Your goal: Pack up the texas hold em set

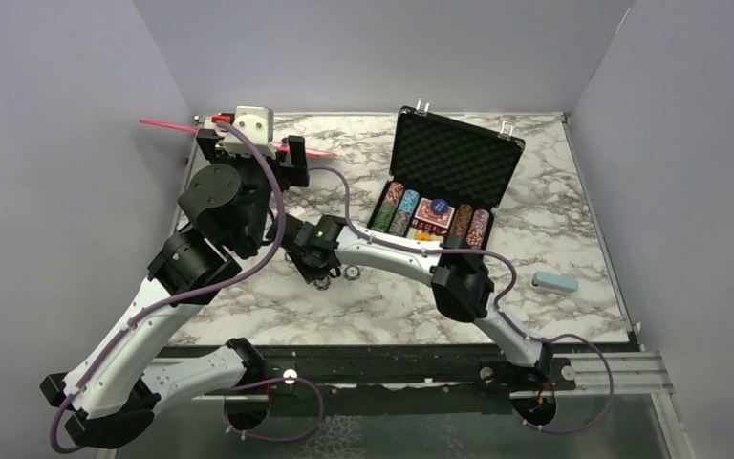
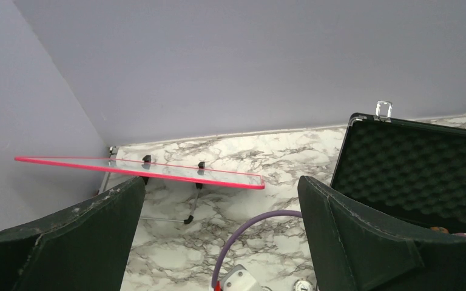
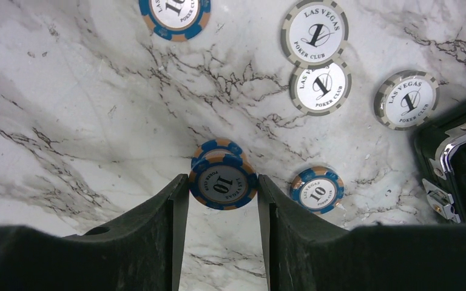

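The black case (image 1: 411,143) of the texas hold em set stands open at the back middle. Its foam lid (image 2: 412,176) is upright, and rows of chips (image 1: 397,206) and a card deck (image 1: 435,215) lie inside. Left of the case, my right gripper (image 3: 221,182) points down at the table and is shut on a small stack of blue 10 chips (image 3: 222,185). Loose on the marble lie two more blue 10 chips (image 3: 317,190) (image 3: 174,13) and three white 1 chips (image 3: 319,86). My left gripper (image 2: 221,188) hangs open and empty, raised at the back left.
A pink strip on wire legs (image 2: 139,167) stands at the back left corner under the left arm. A small light-blue block (image 1: 554,281) lies at the right. The case's metal latch and corner (image 3: 455,151) are close to the right of the loose chips. Walls enclose three sides.
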Robot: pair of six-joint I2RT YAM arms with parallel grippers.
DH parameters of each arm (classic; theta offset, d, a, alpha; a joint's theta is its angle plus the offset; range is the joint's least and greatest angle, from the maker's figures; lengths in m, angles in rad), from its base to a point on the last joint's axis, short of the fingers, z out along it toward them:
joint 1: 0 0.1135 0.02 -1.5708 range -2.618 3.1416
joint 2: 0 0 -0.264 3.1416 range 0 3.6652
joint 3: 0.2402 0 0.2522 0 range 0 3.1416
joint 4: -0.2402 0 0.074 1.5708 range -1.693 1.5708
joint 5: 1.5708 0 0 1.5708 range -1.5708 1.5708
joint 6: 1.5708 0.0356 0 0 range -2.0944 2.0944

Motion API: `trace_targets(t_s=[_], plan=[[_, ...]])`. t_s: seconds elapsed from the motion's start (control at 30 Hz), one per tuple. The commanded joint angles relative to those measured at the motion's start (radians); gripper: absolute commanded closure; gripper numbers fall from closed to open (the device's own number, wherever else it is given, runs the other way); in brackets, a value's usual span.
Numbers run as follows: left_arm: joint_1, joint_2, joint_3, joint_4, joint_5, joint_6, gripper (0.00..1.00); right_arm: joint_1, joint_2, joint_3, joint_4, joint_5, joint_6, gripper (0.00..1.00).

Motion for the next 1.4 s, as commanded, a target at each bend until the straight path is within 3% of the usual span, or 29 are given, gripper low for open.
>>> trace_targets(t_s=[0.0,0.47,0.77,1.13,1.37], plan=[[0.0,0.003,0.012,0.002,-0.025,0.008,0.01,-0.012,0.019,0.009,0.025,-0.004,-0.005,0.54],[0.0,0.011,0.006,0.004,-0.03,0.016,0.01,-0.017,0.043,-0.026,0.044,-0.072,-0.011,0.54],[0.0,0.008,0.002,0.004,-0.03,0.018,0.01,-0.017,0.056,0.0,0.025,-0.058,-0.018,0.47],[0.0,0.009,0.028,0.004,-0.032,0.025,0.01,-0.017,0.068,0.08,0.086,-0.073,-0.045,0.38],[0.0,0.015,0.044,-0.005,-0.04,0.04,0.01,-0.027,0.204,0.227,0.097,-0.07,-0.002,0.38]])
